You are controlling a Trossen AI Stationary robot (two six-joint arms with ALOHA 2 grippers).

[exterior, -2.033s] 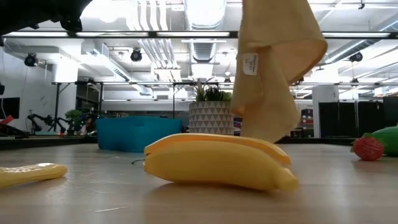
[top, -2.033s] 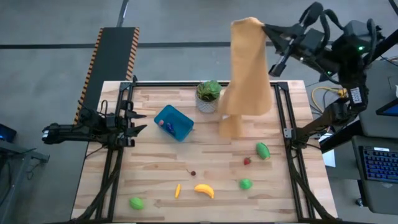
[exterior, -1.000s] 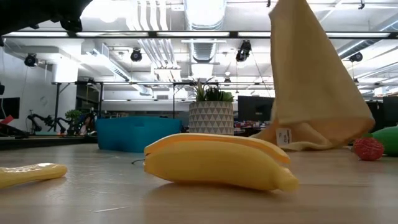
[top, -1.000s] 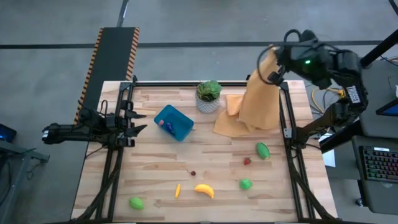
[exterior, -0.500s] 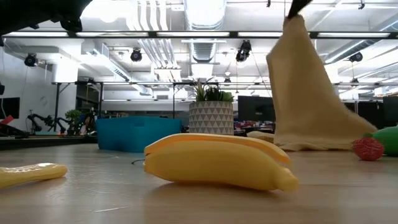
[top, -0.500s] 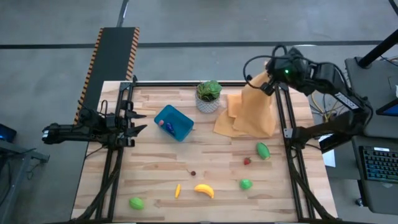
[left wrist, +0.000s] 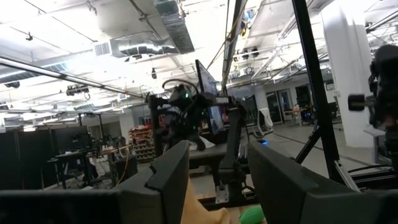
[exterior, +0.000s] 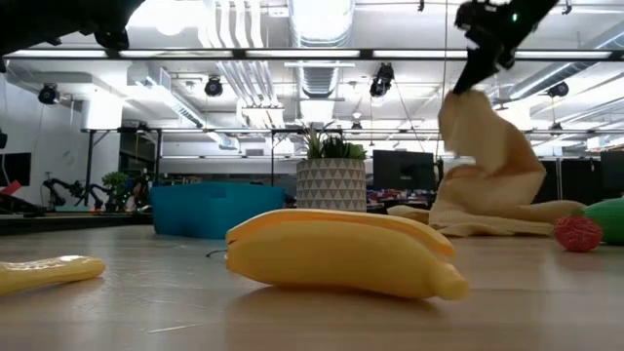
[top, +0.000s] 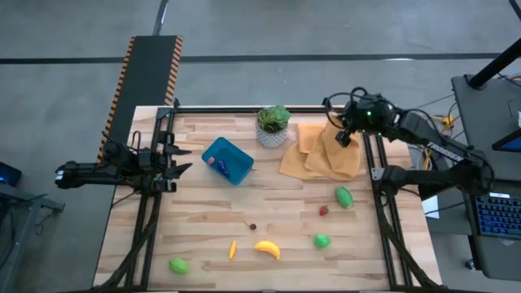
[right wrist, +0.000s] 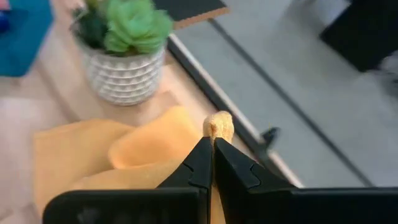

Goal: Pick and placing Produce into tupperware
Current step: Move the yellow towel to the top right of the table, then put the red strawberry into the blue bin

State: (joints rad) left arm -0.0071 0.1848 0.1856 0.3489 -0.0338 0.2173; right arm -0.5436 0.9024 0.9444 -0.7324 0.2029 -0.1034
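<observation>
Pale wood planks make up my table (top: 203, 220), with grey floor around it and, seen low across it, a workshop lit by ceiling strips. My right claw (top: 345, 135) pinches the yellow cloth (top: 321, 155) at the far right corner; the tupperware (top: 227, 160) sits well apart toward my idle, half-open left claw (top: 181, 157). Overhead and low alike, the scattered produce show: banana (top: 267, 249), green pieces (top: 344, 196).

The tupperware (top: 227, 160) is sitting left of centre on the table (top: 203, 220), with the potted plant (top: 273, 124) just behind and to its right. Right of the plant, the cloth (top: 321, 155) is lying crumpled near the back right edge. The produce is lying scattered along the front: the banana (top: 267, 249) in the middle, one round piece (top: 178, 264) at the front left, others (top: 344, 196) towards the right.
</observation>
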